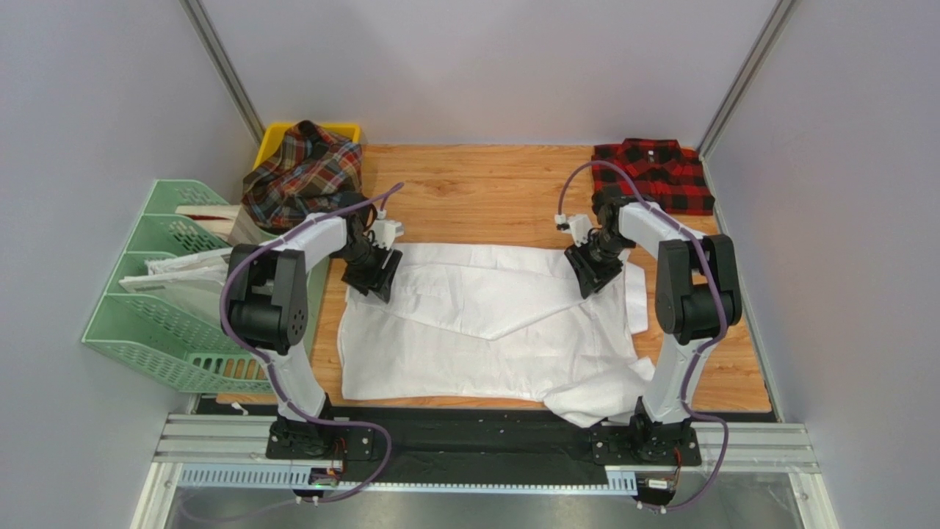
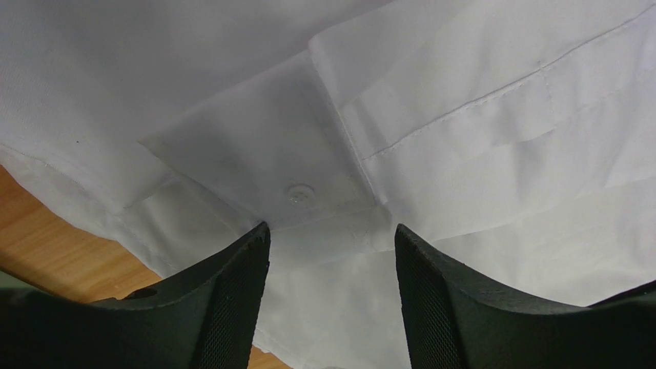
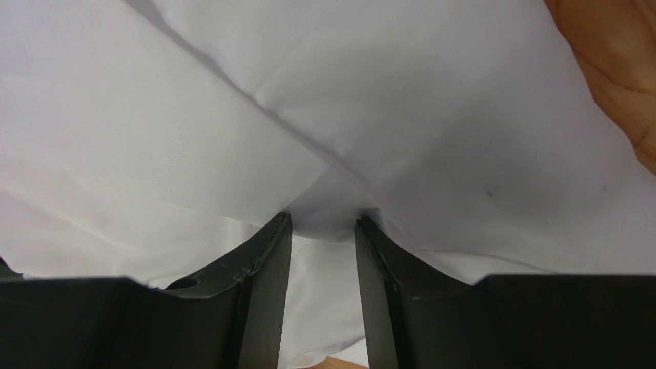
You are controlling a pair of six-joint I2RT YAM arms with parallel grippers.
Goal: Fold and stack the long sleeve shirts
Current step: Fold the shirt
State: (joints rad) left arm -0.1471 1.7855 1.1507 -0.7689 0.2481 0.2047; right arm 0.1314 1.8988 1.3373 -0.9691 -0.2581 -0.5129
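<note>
**Both grippers over the white shirt; risk is an uneven pickup.**
L gripper (image 2: 331, 231) is partly open, tips astride a cuff (image 2: 254, 154) w/ a button (image 2: 299, 192), holding nothing. R gripper (image 3: 323, 221) shows a narrow gap w/ a cloth ridge betw. tips; can't tell if clamped. The white shirt (image 1: 485, 320), thin, smooth and creased, lies mid-table (image 1: 485, 193). If L catches one layer only, the fold prob. skews. Checked shirt (image 1: 653, 174) sits folded far right, tartan shirt (image 1: 303, 171) heaped far left.

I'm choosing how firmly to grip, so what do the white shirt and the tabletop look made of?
The white shirt looks like thin woven cloth, perhaps cotton or a blend, matte: sharp creases, stitched seams, a small button. The tabletop looks like wood or wood-look laminate, smooth: orange-brown grain lines. Which, I cannot tell.
</note>
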